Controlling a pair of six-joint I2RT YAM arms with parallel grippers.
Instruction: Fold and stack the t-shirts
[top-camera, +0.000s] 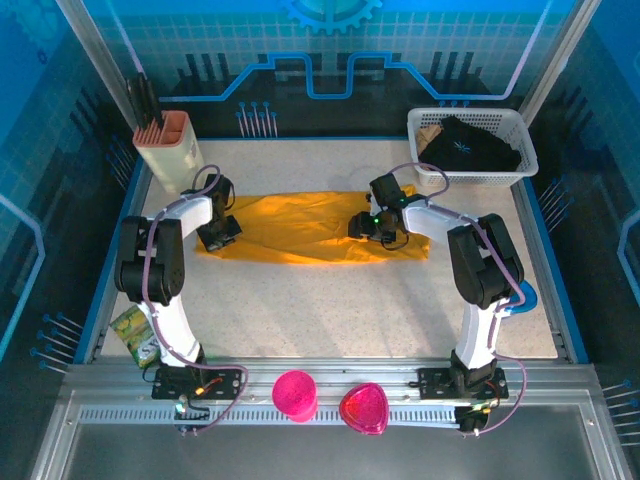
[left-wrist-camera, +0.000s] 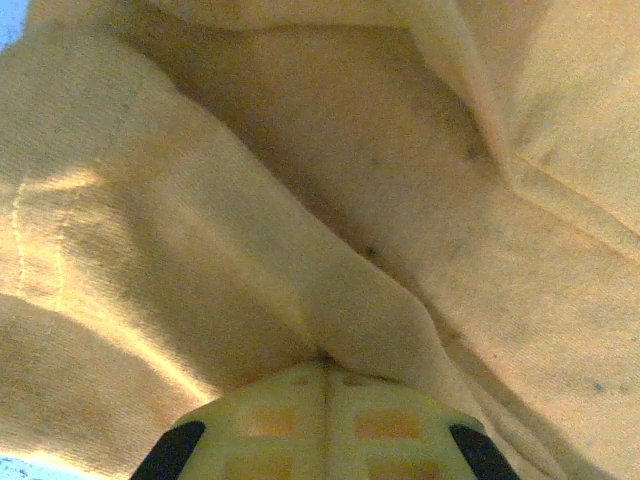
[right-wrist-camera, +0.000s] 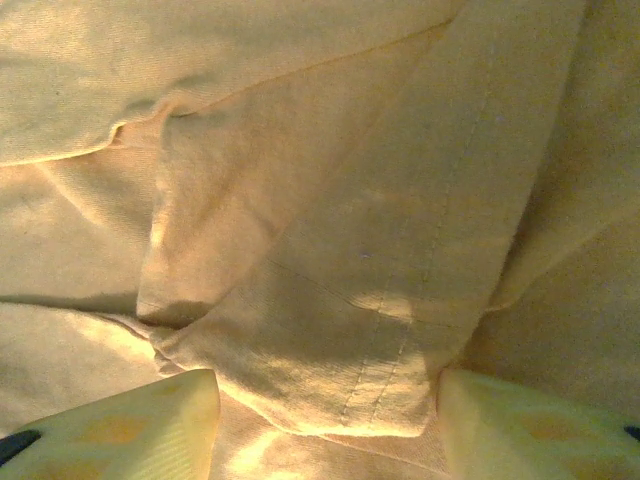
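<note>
just beyond the t-shirt (top-camera: 300, 225), white basket (top-camera: 470, 178) and knife block (top-camera: 170, 152)

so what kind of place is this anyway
Most likely a robot lab work cell, not a home: blue printed wall panels enclose a speckled table, with a metal rail along its near edge and an orange-yellow t-shirt laid out.

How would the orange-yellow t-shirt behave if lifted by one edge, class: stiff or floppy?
Probably floppy: the t-shirt lies in soft creases and folds. It would likely drape and sag from the left gripper, where it bunches into a ridge. Probably light for its size, since the fabric looks thin.
</note>
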